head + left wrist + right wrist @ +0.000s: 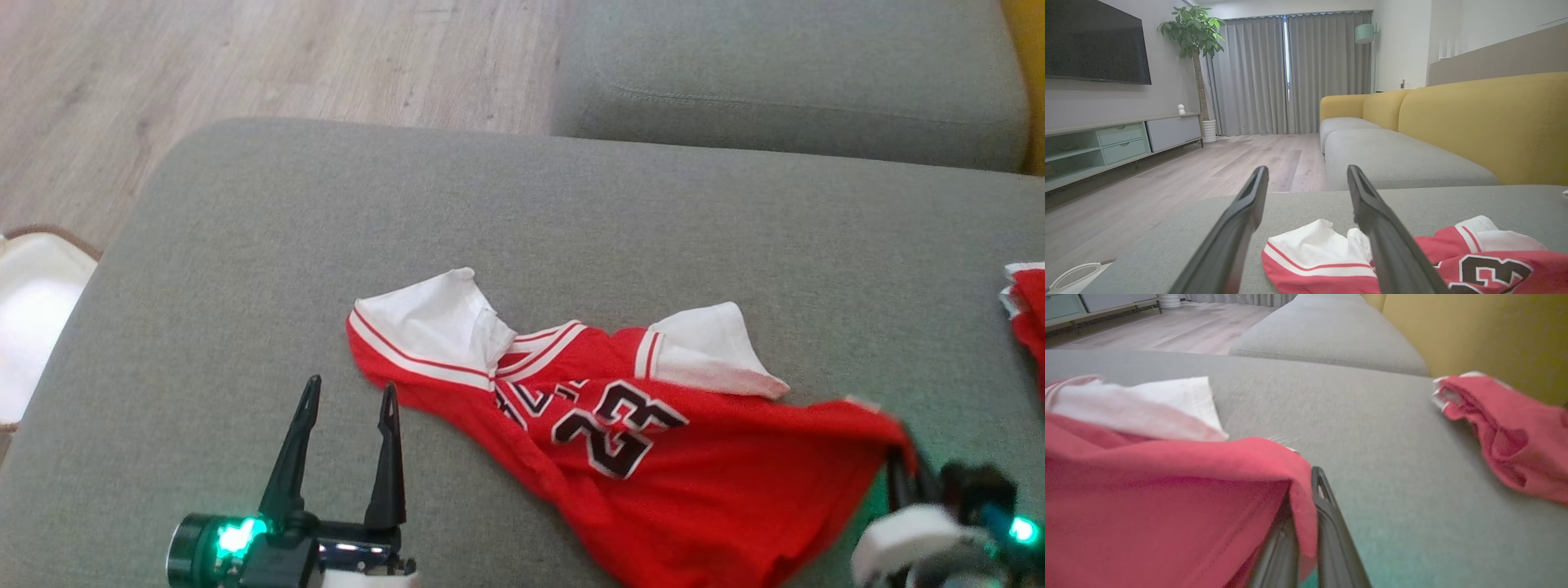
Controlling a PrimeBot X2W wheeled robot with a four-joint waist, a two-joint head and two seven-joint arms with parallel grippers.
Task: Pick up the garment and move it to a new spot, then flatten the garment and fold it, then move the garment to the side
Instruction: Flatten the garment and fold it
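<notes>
The garment (653, 441) is a red jersey with white sleeves and a black "23", lying rumpled on the grey sofa seat (571, 237). My right gripper (902, 457) is shut on the jersey's red hem corner at the lower right, lifting it slightly. In the right wrist view the red cloth (1167, 498) drapes over the closed fingers (1331, 522). My left gripper (349, 396) stands open just left of the jersey's left sleeve, with nothing between its fingers. The left wrist view shows that white and red sleeve (1314, 253) beyond the spread fingers (1249, 204).
Another red garment (1027, 310) lies at the seat's right edge, also the red garment (1502, 433) in the right wrist view. A second grey cushion (784, 73) lies behind, yellow backrest (1486, 122) to the right. A white basket (33, 318) sits on the wooden floor at left.
</notes>
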